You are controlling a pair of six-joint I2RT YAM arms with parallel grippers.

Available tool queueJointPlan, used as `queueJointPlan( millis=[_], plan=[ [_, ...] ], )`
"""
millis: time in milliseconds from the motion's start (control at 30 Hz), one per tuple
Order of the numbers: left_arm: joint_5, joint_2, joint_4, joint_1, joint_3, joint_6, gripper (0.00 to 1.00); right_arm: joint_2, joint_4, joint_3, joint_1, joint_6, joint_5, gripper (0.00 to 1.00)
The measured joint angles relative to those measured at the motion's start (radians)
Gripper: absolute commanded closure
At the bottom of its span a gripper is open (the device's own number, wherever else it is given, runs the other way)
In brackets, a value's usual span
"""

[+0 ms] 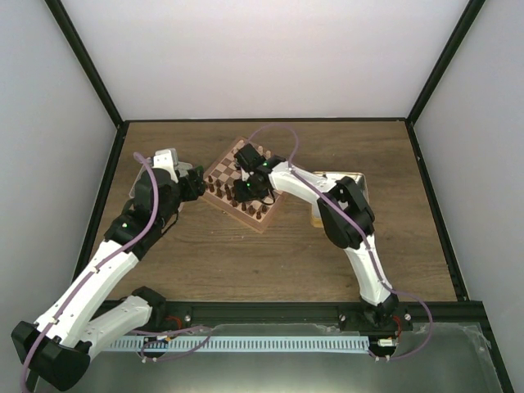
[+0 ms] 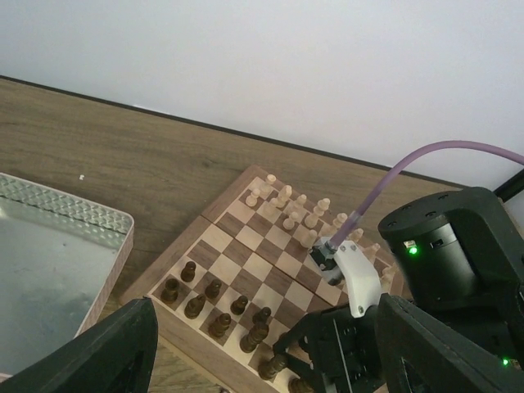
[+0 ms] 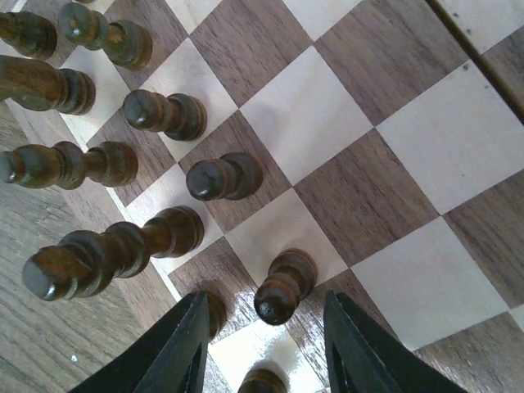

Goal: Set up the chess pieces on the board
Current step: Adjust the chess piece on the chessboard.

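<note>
- Tiny dark brown turned-wood chess pieces (image 3: 221, 176): ten in the right wrist view. One stands between the right claw's (image 3: 266, 304) fingers, one is half hidden behind the finger on the picture's left, one sits at the bottom edge nearer the wrist, and seven are beyond the fingertips.
- Pale cream wooden chess pieces (image 2: 288, 221): at least a dozen, far across from the left claw (image 2: 266, 336); too small to count exactly.
- Square wooden chessboard with light and dark brown checks and a tan raised border (image 2: 254, 266): one, under the right claw.
- Shallow metal tin: one left of the left claw (image 2: 49, 270), one right of the right claw (image 1: 348, 176); cannot tell whether they are the same tin.
</note>
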Motion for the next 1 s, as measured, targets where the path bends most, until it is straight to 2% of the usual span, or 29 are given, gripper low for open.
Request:
queueJointPlan(
  millis=[700,1000],
  plan=[
    [-0.005,-0.004,0.000,0.000,-0.008,0.001,0.25,0.021,0.024,0.035,0.000,0.030,-0.002,0.65],
    [-0.005,-0.006,0.000,0.000,-0.008,0.001,0.25,0.022,0.031,0.037,-0.001,0.034,0.029,0.59]
  ],
)
